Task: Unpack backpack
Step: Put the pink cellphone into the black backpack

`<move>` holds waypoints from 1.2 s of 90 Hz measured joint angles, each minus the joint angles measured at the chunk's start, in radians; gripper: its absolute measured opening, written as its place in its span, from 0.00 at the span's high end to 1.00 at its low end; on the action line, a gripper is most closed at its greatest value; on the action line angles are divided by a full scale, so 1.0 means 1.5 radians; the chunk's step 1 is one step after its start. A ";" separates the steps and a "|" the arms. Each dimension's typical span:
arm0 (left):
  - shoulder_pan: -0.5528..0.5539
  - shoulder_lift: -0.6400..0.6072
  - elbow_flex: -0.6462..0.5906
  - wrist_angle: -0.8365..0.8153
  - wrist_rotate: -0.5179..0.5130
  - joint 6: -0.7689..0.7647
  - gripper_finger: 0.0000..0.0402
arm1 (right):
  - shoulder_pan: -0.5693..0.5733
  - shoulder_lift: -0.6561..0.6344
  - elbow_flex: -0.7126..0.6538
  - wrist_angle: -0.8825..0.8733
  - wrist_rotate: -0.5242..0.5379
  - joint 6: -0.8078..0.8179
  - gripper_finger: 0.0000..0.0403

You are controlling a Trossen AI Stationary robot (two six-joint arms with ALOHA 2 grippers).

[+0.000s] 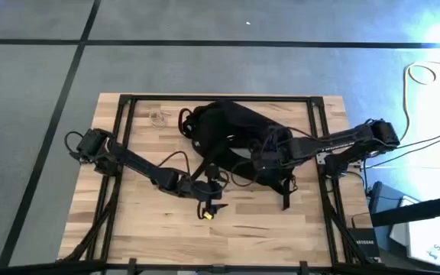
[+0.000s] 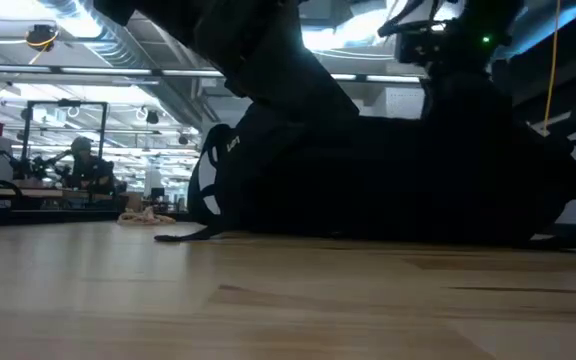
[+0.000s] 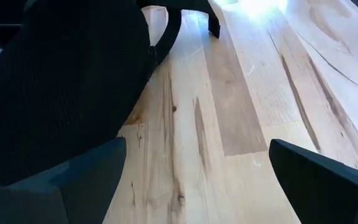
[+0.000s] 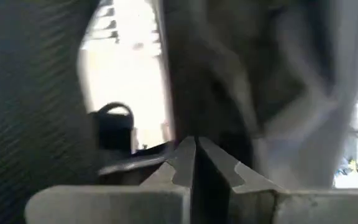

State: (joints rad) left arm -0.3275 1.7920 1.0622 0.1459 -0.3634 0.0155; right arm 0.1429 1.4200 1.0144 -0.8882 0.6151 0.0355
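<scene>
Currently the right gripper, jaws together, is pressing into the backpack at three o'clock; the left gripper, jaws apart, should pin fabric before pulling.

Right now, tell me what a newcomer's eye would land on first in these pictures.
The black backpack dominates, slumped across the middle of the wooden table with straps trailing toward the front edge. Both dark arms converge on it: the right gripper is on the bag with its fingers shut, and the left gripper hangs open over bare wood just in front of it.
</scene>
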 joint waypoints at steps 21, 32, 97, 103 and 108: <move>0.000 0.000 0.000 0.000 0.000 0.000 0.05 | -0.012 0.002 -0.007 0.010 -0.004 -0.012 1.00; 0.001 0.000 0.000 0.000 0.000 0.000 0.05 | -0.034 0.003 -0.007 0.023 -0.004 -0.015 1.00; 0.001 0.000 0.000 0.000 0.000 0.001 0.05 | -0.025 0.022 0.000 0.082 -0.420 -0.022 1.00; 0.001 0.000 0.000 0.000 0.000 0.008 0.05 | -0.020 0.022 0.000 0.082 -0.441 -0.008 1.00; 0.004 0.000 0.000 0.004 -0.001 0.019 0.05 | -0.019 0.022 0.000 0.083 -0.447 0.004 1.00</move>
State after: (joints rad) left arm -0.3218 1.7924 1.0622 0.1524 -0.3652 0.0441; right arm 0.1146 1.4525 1.0138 -0.7642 -0.0554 0.0420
